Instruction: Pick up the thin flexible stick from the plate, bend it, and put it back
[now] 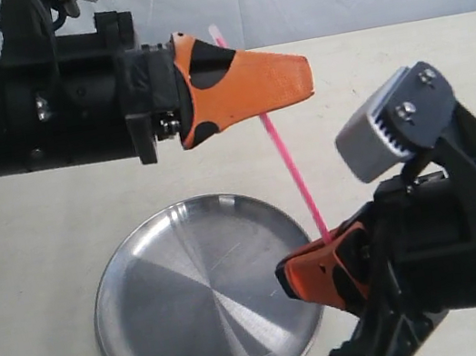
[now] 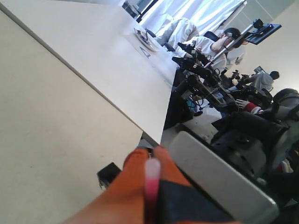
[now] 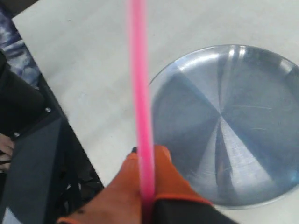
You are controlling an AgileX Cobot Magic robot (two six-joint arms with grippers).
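Two arms hold the thin flexible stick (image 1: 291, 164) in the air above the plate (image 1: 156, 340), which sits bare on the desk (image 1: 26, 234). The right gripper (image 1: 314, 270) has its jaws closed on the lower end. The left gripper (image 1: 281, 80) appears to pinch the upper end, though its wrist view is blurred. The rod looks light, springy and slick. Grips near both ends suit bending, but it may slip or kink.

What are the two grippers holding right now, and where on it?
Both hold the thin flexible stick. The left gripper pinches it near one end, and the right gripper pinches it near the other end.
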